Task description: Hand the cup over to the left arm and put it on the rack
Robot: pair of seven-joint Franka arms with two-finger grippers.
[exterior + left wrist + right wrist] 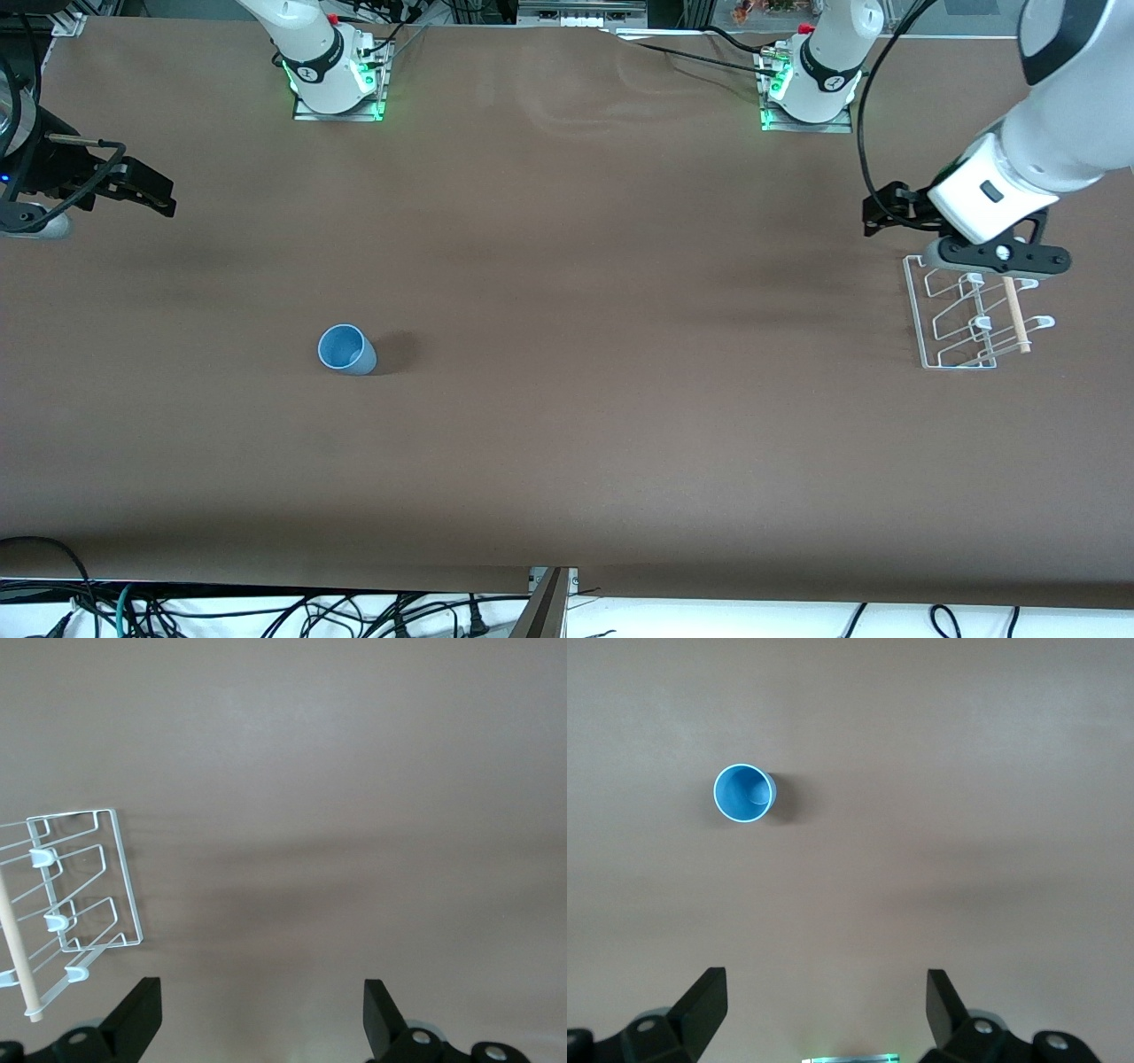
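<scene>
on the table (pixel 567 443), the cup (pixel 346 349) stands upright, mouth up, well apart from both grippers and nearer the front camera. the right gripper (pixel 146 190) hangs over its end of the table, fingers spread wide, empty. the left gripper (pixel 890 211), also wide open and empty, hangs just beside the rack (pixel 974 315).

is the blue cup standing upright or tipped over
Upright. The cup stands on the table with its open mouth facing up; the right wrist view looks straight down into it. Nothing touches it.
</scene>
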